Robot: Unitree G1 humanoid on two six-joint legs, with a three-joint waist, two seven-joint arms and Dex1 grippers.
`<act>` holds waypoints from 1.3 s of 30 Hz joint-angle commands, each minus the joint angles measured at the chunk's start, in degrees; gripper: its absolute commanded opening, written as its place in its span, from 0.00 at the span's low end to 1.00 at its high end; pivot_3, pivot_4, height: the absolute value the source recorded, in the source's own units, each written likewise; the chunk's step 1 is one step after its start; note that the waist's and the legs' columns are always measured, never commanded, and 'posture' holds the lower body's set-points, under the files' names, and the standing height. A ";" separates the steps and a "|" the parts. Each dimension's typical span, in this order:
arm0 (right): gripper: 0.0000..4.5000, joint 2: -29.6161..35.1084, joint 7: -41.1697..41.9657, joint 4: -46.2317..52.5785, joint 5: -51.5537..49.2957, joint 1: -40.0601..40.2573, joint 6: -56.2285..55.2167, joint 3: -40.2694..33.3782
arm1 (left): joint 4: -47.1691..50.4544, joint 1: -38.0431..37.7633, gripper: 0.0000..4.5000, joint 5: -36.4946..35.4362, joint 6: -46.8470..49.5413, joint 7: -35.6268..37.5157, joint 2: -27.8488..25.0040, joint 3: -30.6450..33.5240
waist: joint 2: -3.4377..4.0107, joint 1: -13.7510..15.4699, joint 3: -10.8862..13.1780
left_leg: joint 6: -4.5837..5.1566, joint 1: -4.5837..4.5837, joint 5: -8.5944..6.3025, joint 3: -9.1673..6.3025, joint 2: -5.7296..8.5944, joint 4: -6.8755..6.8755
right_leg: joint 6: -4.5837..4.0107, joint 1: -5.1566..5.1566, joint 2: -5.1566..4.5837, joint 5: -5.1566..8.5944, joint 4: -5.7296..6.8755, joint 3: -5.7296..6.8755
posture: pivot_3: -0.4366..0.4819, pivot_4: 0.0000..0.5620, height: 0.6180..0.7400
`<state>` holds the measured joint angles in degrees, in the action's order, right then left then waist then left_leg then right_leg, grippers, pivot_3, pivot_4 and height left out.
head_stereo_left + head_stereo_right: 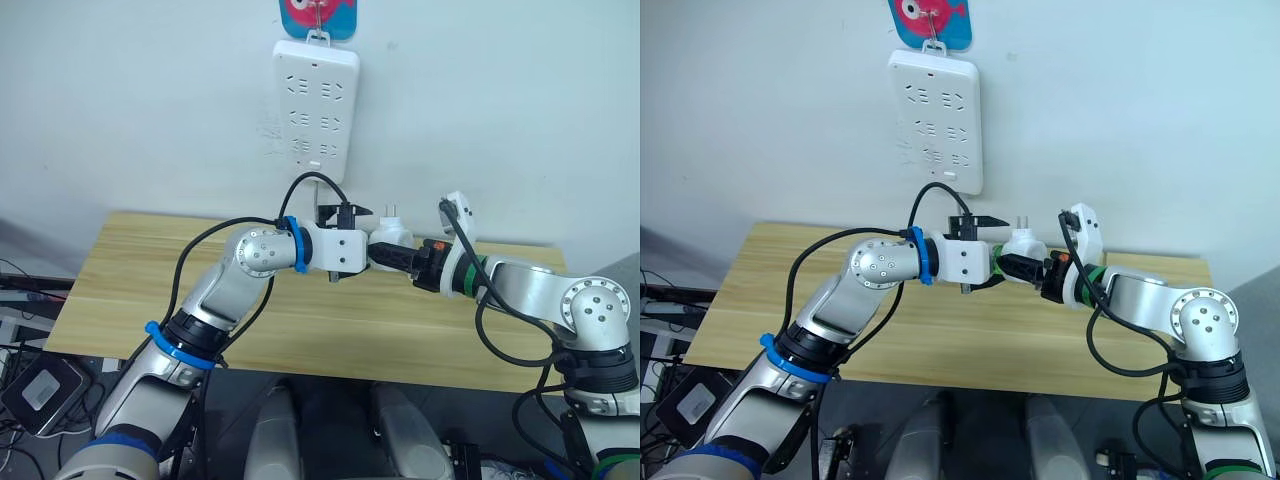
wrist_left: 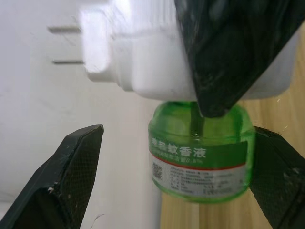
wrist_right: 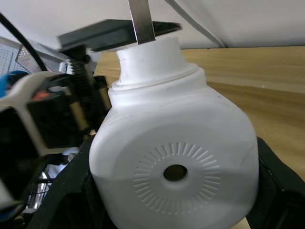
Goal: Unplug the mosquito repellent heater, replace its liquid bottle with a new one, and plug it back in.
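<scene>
Midair above the pale wooden bench [image 1: 300, 330], small rounded white plastic mosquito repellent heater [image 3: 176, 162] clamped in the right pincer [image 1: 392, 252], green liquid bottle [image 2: 200, 155] screwed beneath it, left pincer [image 2: 176, 176] spread wide around that bottle, long white power strip [image 1: 315, 105] on the wall behind.

A wooden table [image 1: 300, 330] stands against a white wall, its top bare from the left edge to the right edge. Above its back edge, the two grippers meet around the white mosquito repellent heater [image 1: 392, 237] and its green bottle [image 2: 200, 152], blocking the middle. A white power strip [image 1: 315, 105] hangs on the wall above, with open wall on both sides.
</scene>
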<state>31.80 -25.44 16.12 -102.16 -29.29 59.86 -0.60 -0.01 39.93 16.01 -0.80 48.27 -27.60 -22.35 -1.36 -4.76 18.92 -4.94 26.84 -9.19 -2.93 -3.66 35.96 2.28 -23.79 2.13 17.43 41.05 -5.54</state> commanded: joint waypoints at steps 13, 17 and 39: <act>0.69 0.94 -2.64 4.49 -4.65 -0.44 -5.15 2.66 | 5.08 -1.45 0.50 0.40 1.80 1.45 1.53 -1.10 | 0.01 0.01 -0.05 | 0.05 0.00 0.04 0.00 0.01 0.02 | 0.00 0.00 -0.01 0.00 0.05 0.00 | 0.38 0.45 1.00; 0.92 1.27 1.00 6.19 -2.77 -0.88 -4.48 2.99 | 4.13 -1.62 0.50 0.22 1.80 0.74 1.93 -0.65 | 0.01 0.01 -0.05 | 0.06 0.00 0.04 -0.01 0.01 0.02 | -0.01 0.00 -0.01 -0.01 0.07 0.00 | 0.38 0.45 1.00; 1.00 -12.76 12.55 17.42 44.24 1.77 -19.47 7.18 | 3.08 -5.62 0.50 -29.09 22.68 -9.45 23.00 16.33 | 0.07 -0.35 -0.76 | 0.08 -0.06 0.10 -0.04 0.03 0.11 | 0.08 0.06 0.00 -0.05 0.15 0.04 | 0.29 0.44 1.00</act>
<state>20.18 -13.79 32.37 -60.68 -25.87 42.95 6.57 0.14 33.50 -11.46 21.68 39.11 -5.38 -5.58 -1.29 -5.10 18.16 -4.86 26.78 -9.08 -2.96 -3.63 36.08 2.38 -23.74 2.13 17.37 41.20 -5.52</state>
